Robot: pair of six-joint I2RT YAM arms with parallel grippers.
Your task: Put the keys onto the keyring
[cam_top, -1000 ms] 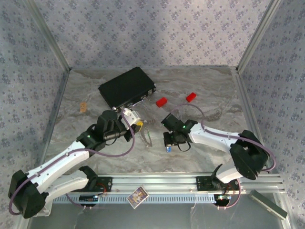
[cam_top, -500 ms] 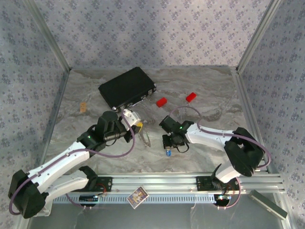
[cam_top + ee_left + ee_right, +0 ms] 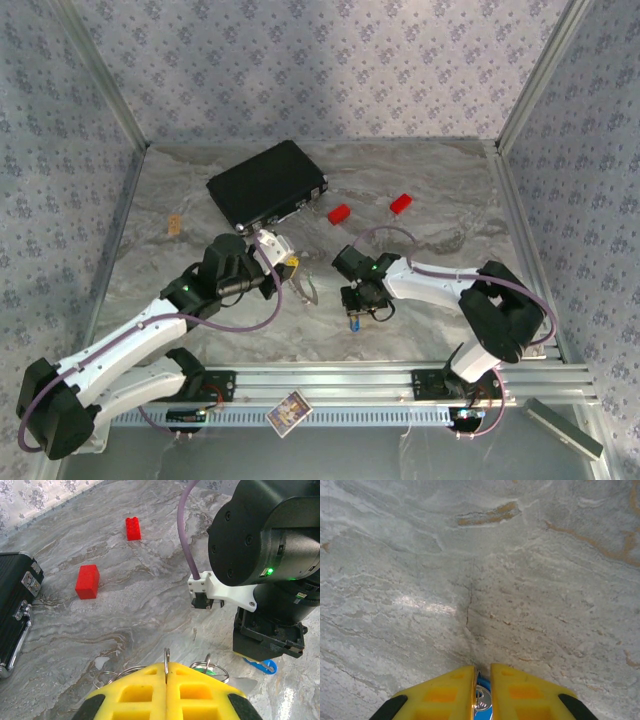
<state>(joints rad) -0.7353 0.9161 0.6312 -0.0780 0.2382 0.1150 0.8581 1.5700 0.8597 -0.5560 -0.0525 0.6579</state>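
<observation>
While left end effector (image 3: 167, 673) clamps one keyring (image 3: 166, 656), right end effector (image 3: 481, 681) reaches for one key (image 3: 482, 701).

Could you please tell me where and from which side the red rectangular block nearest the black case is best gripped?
Take the red rectangular plastic block across its two long side faces, coming straight down from above. It lies on the grey marble table with bare surface around it, clear of the black rectangular case, and those flat, parallel faces look like its narrowest span.
</observation>
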